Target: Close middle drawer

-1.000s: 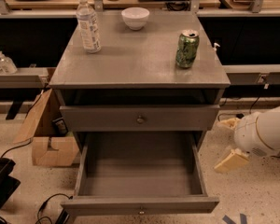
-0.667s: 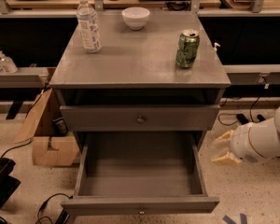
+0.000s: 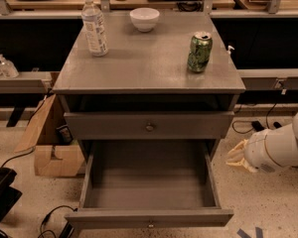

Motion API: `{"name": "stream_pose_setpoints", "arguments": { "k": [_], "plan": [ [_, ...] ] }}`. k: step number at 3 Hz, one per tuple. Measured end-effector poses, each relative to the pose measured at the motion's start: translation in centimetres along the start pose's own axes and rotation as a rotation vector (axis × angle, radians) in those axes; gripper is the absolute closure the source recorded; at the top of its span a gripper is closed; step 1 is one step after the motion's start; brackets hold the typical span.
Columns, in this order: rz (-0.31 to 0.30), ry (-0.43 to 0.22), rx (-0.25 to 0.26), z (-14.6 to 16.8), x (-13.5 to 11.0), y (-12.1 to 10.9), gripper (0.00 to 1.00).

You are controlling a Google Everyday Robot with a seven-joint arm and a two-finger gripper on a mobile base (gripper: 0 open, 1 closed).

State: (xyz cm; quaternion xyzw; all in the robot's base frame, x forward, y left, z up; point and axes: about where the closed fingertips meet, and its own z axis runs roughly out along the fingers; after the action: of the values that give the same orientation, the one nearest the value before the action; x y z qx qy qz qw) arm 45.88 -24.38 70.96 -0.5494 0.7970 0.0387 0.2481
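The middle drawer (image 3: 149,217) of the grey cabinet is pulled far out toward me. Its shallow box is empty, and a small round knob sits on its wide flat front at the bottom edge of the view. Above it is the top drawer (image 3: 149,126) with the bigger knob; its front stands a little out from the cabinet. The lowest drawer is hidden under the open one. My gripper (image 3: 237,156), cream-coloured on a white arm, hangs low at the right of the cabinet. It is beside the open drawer's right side wall and apart from it.
On the cabinet top (image 3: 139,68) stand a water bottle (image 3: 95,25), a white bowl (image 3: 144,19) and a green can (image 3: 199,52). A cardboard box (image 3: 52,143) is on the floor at the left. Cables and a dark object (image 3: 0,195) lie at the lower left.
My gripper has shifted slightly left, toward the cabinet's right side, and turned at the wrist. The drawers have not moved.
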Motion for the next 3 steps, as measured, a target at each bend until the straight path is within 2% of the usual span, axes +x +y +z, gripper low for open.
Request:
{"name": "stream_pose_setpoints", "arguments": {
  "k": [1, 2, 3],
  "plan": [
    [0.0, 0.0, 0.0, 0.0, 0.0, 0.0, 1.0],
    [0.015, 0.015, -0.023, 2.8, 1.2, 2.9, 1.0],
    [0.091, 0.009, -0.091, 11.0, 5.6, 11.9, 1.0]
  ]
}}
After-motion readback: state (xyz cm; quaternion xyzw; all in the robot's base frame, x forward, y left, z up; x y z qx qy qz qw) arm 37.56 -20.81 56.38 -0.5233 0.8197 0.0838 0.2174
